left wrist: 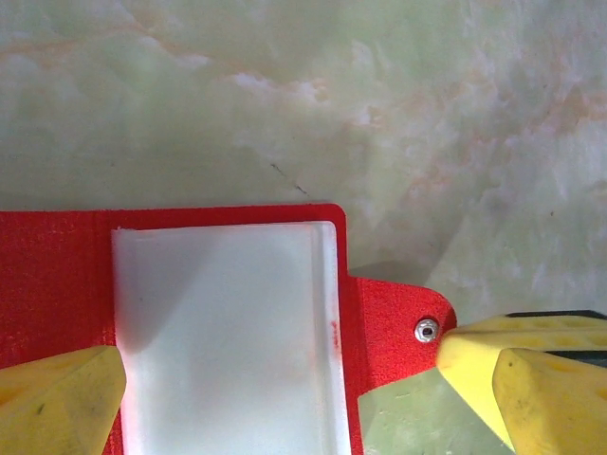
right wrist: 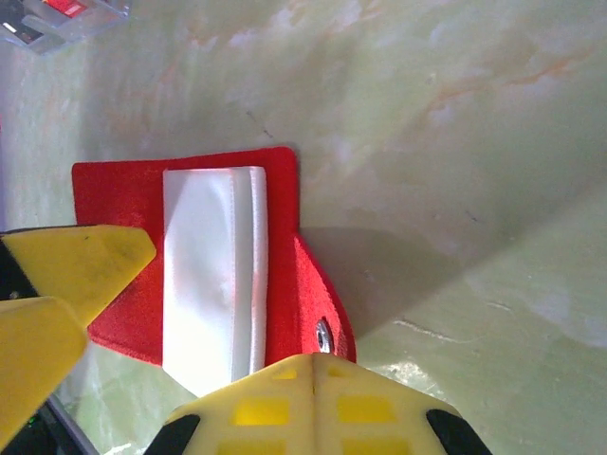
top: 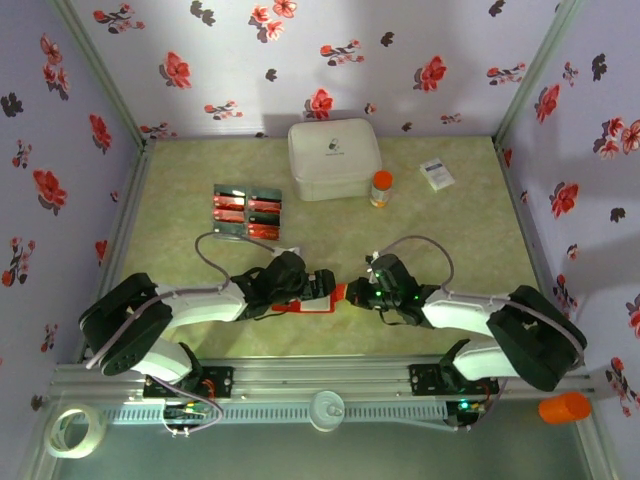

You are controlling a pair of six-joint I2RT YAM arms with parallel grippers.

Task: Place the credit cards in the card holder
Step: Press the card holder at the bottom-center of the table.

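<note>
Right gripper point(right wrist: 315, 365) seemingly pinches card holder point(right wrist: 114, 190); left gripper point(left wrist: 280, 365) spread.

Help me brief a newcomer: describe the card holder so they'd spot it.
On the green table, look between the left arm and right arm. The card holder lies open there: flat, red, with a pale pocket and snap tab. The red cards in the clear tray behind are far smaller.
</note>
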